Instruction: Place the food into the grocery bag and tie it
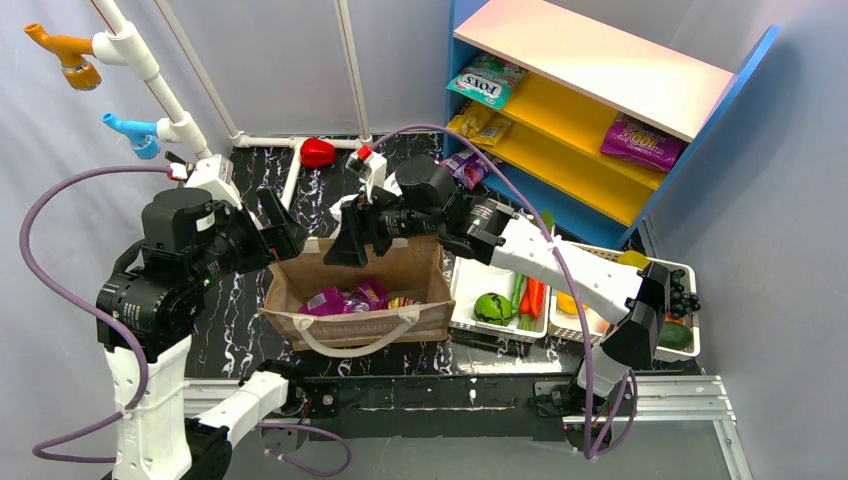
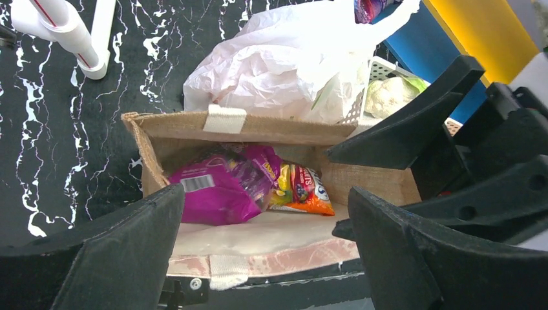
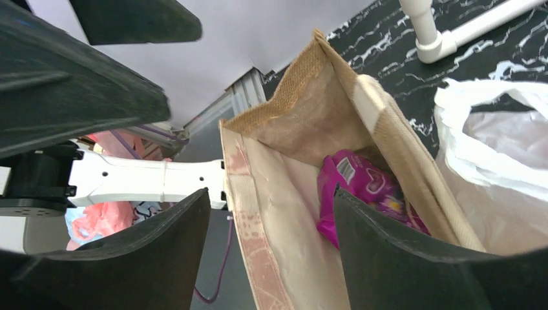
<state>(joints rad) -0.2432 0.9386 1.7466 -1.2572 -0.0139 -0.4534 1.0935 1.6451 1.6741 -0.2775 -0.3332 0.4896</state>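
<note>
Grocery bag: slumped behind brown bag, hard to fill.
Left tool, right tool: spread, empty, close; collision possible.

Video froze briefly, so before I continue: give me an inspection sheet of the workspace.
Surface: black marbled table, with a brown bag and white trays standing on it.
Job's things: white plastic bag crumpled behind the brown bag; vegetables in the trays.
Clutter: snack packets inside the brown bag.
Grippers: left gripper and right gripper both open, empty, at the brown bag's mouth.
Cables: purple cables loop out on both sides.
Surroundings: blue shelf at the far right.
</note>
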